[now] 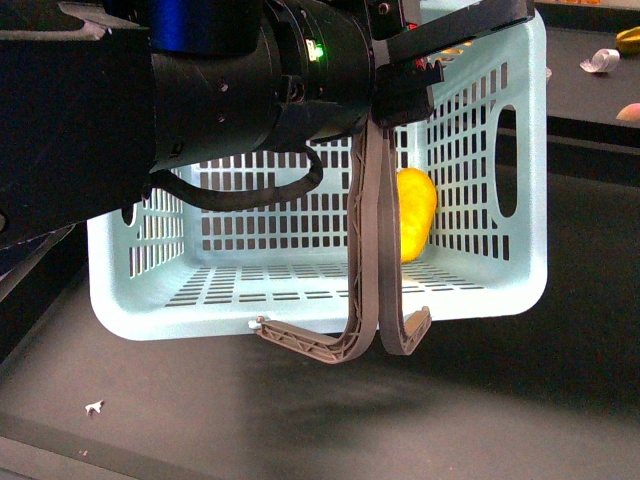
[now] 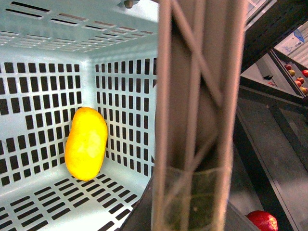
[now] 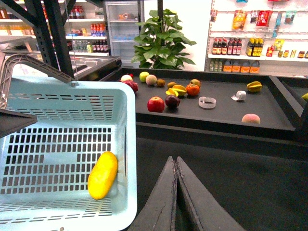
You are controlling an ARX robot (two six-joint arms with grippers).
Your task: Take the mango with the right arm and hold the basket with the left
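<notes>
L hand [image 1: 392, 104] grips basket [image 1: 532, 230] by handles [image 1: 368, 250]; mango [image 1: 415, 212] inside. R hand [image 3: 174, 161] closed, empty.

- We see the basket [image 1: 470, 150], pale mint-blue plastic with slotted walls and floor, hanging tipped from the left gripper [image 1: 400, 95], its open mouth turned toward our front camera.
- Its two grey-brown handles [image 1: 368, 250] rise side by side into that gripper's grip; in our left wrist view one carries a band of clear tape.
- The mango [image 1: 415, 215], a smooth yellow-orange oval, rests inside the basket where slotted floor meets wall, leaning on the wall below the left gripper and just behind the handles.
- It lies well apart from the right gripper [image 3: 175, 161], whose fingers meet at their tips outside the basket's wall.
</notes>
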